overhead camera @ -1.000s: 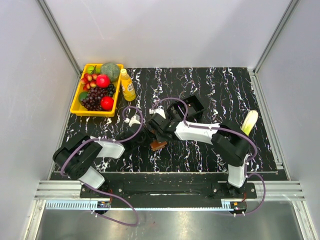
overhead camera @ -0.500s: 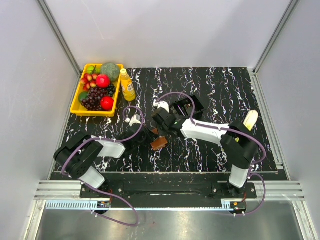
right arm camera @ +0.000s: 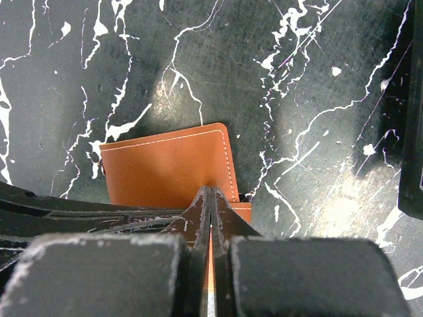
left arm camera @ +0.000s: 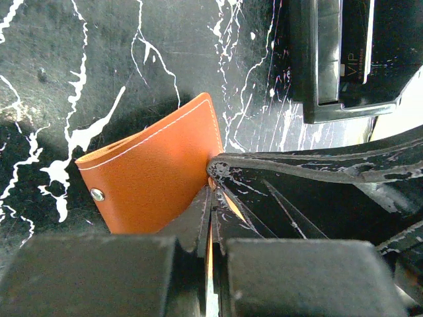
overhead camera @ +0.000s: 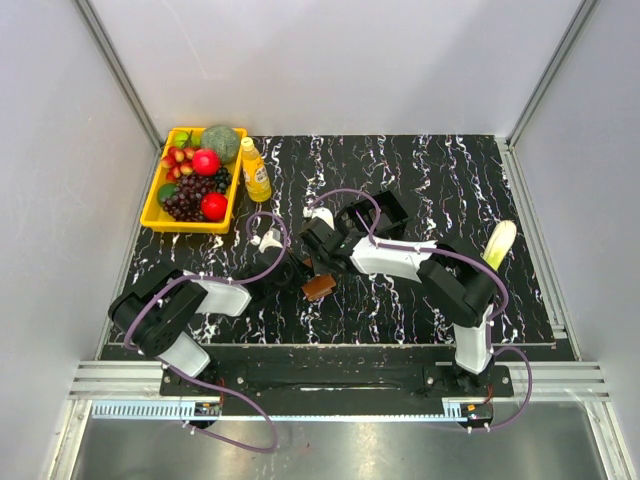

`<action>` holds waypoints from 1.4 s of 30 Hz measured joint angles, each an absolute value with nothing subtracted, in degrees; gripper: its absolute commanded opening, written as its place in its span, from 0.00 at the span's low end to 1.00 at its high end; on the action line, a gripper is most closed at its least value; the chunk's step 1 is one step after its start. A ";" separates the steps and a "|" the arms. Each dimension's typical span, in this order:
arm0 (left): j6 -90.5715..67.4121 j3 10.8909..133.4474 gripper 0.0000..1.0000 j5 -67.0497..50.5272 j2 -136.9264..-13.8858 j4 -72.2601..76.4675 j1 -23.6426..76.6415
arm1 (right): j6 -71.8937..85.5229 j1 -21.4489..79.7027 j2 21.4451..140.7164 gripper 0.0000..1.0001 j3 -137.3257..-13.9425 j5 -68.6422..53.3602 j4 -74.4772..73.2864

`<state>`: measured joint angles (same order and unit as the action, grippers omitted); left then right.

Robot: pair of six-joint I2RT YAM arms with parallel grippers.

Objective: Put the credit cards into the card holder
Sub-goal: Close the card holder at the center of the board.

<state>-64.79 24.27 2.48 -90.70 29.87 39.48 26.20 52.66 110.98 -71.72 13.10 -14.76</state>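
Over the last second the elbow of the right arm (overhead camera: 455, 285) has been swung out to the right and drawn back in. The card holder (left arm camera: 155, 178) has been kept at almost the same spot, slightly left of the middle of the black, white-veined table (overhead camera: 430, 170). At the far left corner a yellow tray (overhead camera: 150, 212) is filled with fruit, and a small yellow bottle (overhead camera: 255, 170) is stood upright just to its right. Nearer, the left arm (overhead camera: 215, 297) is stretched to the right, low over the table. The left gripper (left arm camera: 210, 197) is clenched, and a thin orange-brown edge, matching the card holder's leather, is pinched between its fingers. The card holder itself is seen as a tan leather leaf with pale stitching and a silver stud (left arm camera: 97, 194), and one flap appears lifted off the table. It is met from the far right by the right gripper (right arm camera: 210, 193), whose fingers are likewise pressed tight on a thin orange-brown edge, so that the two grippers are brought close together at one edge of the holder. Just beyond, a black box (overhead camera: 385, 212) is placed, apart from the holder. Near the right edge a pale yellowish elongated item (overhead camera: 500, 243) is laid; what it is cannot be told.
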 measured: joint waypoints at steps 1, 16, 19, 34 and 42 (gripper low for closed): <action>-64.79 24.25 0.00 2.46 -90.72 29.91 39.48 | 26.20 52.66 110.98 0.00 -71.72 13.10 -14.76; -61.32 28.60 0.00 3.46 -88.60 19.11 39.70 | 25.15 52.45 111.11 0.00 -72.07 12.32 -14.96; -61.04 29.04 0.00 3.62 -88.71 18.22 39.75 | 25.67 52.45 111.11 0.00 -71.85 12.21 -14.63; -62.94 28.75 0.00 3.31 -89.84 19.77 39.68 | 26.52 52.29 111.26 0.00 -71.53 12.29 -13.96; -62.87 30.15 0.24 3.64 -89.65 17.17 39.75 | 26.74 52.47 110.54 0.01 -70.02 13.04 -11.90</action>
<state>-62.87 30.15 3.64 -89.65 17.17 39.75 26.74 52.47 110.54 -70.02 13.04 -11.90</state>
